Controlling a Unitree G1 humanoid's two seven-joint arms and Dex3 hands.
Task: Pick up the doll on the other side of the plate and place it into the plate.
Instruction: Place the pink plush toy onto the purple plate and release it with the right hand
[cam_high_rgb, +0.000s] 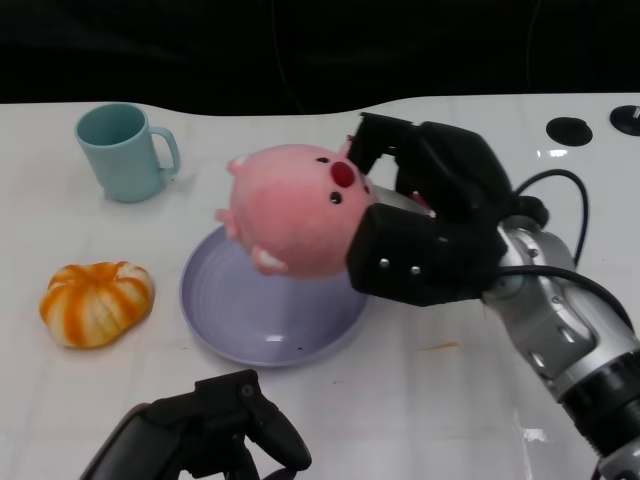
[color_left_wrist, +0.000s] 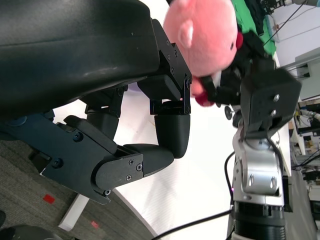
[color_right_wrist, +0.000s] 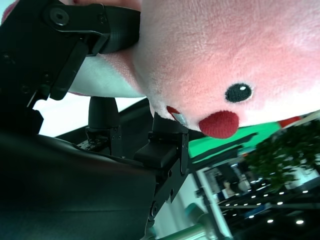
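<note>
Pink and fluffy, the round plush pig doll (cam_high_rgb: 298, 213) with black dot eyes and a red nose was up in the air, just above the far right part of the round pale purple plate (cam_high_rgb: 225, 310). It did not seem to touch the plate. The robot's black right hand (cam_high_rgb: 425, 225) held the doll from the right side. Some fingers (cam_high_rgb: 385, 135) wrapped over the far side of the doll, and a thick black part pressed on its near right side. In the right wrist view, the doll (color_right_wrist: 225, 65) filled most of the picture, with black fingers (color_right_wrist: 75, 35) squeezed against its soft body. The left wrist view showed the doll (color_left_wrist: 202, 35) held by the right hand (color_left_wrist: 250, 85) too.

The purple plate sat on the white table (cam_high_rgb: 420, 400), near the middle. A light blue cup with a handle (cam_high_rgb: 125, 152) stood far back on the left, well apart from the plate. An orange and white striped soft pumpkin toy (cam_high_rgb: 97, 303) lay on the left, near the plate but not touching it.

The robot's black left hand (cam_high_rgb: 215, 430) was up above the near edge of the table. It held nothing, and its fingers (color_left_wrist: 125, 160) were curled in, as the left wrist view showed.
</note>
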